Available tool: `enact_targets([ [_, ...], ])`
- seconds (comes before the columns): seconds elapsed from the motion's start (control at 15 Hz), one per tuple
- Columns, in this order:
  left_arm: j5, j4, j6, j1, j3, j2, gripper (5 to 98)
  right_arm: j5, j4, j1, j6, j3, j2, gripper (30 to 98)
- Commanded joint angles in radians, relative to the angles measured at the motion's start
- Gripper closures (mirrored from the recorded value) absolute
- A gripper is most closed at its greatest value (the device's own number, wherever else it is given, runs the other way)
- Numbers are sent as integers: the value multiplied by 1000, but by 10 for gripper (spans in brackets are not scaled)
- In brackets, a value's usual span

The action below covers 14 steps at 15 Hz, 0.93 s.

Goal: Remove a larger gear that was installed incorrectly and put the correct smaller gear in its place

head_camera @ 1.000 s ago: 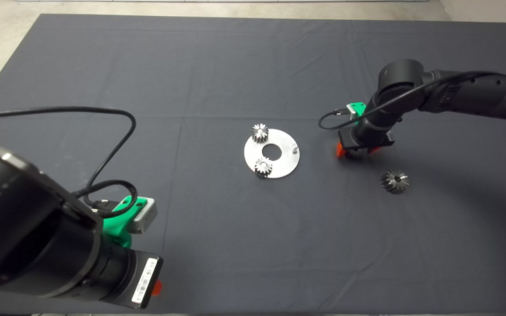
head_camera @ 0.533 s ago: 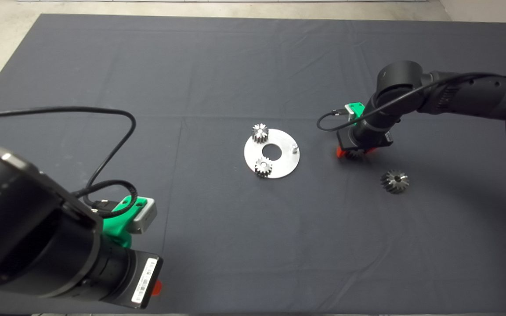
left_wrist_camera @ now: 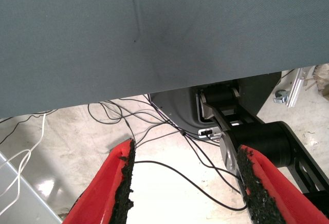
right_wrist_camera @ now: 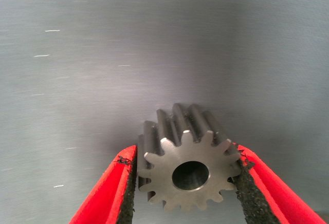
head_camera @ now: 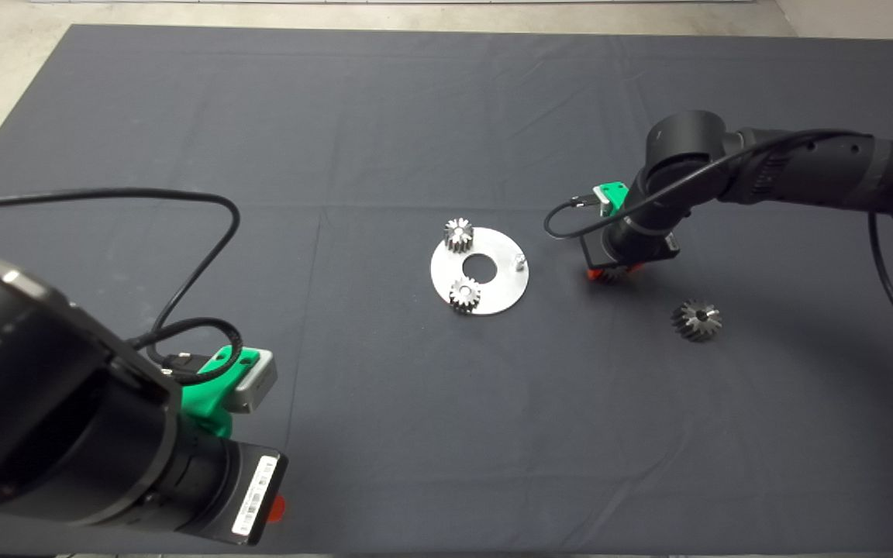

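Smaller gear [right_wrist_camera: 186, 168]: we are seeing it pinched between the right gripper's two red fingers, a black pad pressing on the teeth at each side, wide centre hole facing the wrist camera. From overhead only a few teeth [head_camera: 608, 273] are showing under the gripper body, so we are not judging from there whether it is touching the mat.

Right gripper [head_camera: 609, 273]: we are finding it on the arm coming in from the right edge, over the dark mat [head_camera: 384, 116] just to the right of the round plate, fingers clamped on the smaller gear.

Larger gear [head_camera: 696, 320]: we are noting it lying on the mat by itself, shiny face with its small hole turned up, to the right of the plate and nearer the front edge than the right gripper, apart from both.

Round plate [head_camera: 493, 293]: we are seeing a flat silvery disc with a centre hole at mid-mat, carrying two small silvery gears [head_camera: 459, 234] [head_camera: 465, 294] near its rim and a short bare pin [head_camera: 520, 261] on its right side.

Left gripper [left_wrist_camera: 184, 183]: we are logging it parked at the lower left, fingers spread with nothing between them; its wrist view is showing the mat's edge, floor and cables beyond.
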Motion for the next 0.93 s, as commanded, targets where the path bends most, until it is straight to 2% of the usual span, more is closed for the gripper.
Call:
enact_targets([
  [0.0, 34, 8, -1, -8, 7, 1, 543, -66, -24, 15, 8, 13, 15, 819],
  [0.13, 34, 8, -1, -8, 8, 3, 543, -66, -21, 17, 8, 16, 6, 848],
  [0.47, 34, 5, -1, -8, 11, 1, 543, -64, -22, 28, 8, 18, 0, 862],
  [0.67, 34, 5, -1, -8, 11, 1, 543, -64, 3, 82, 16, 82, -20, 878],
  [0.87, 34, 7, -1, -7, 4, 1, 543, -64, 92, 188, 63, 166, -49, 883],
])
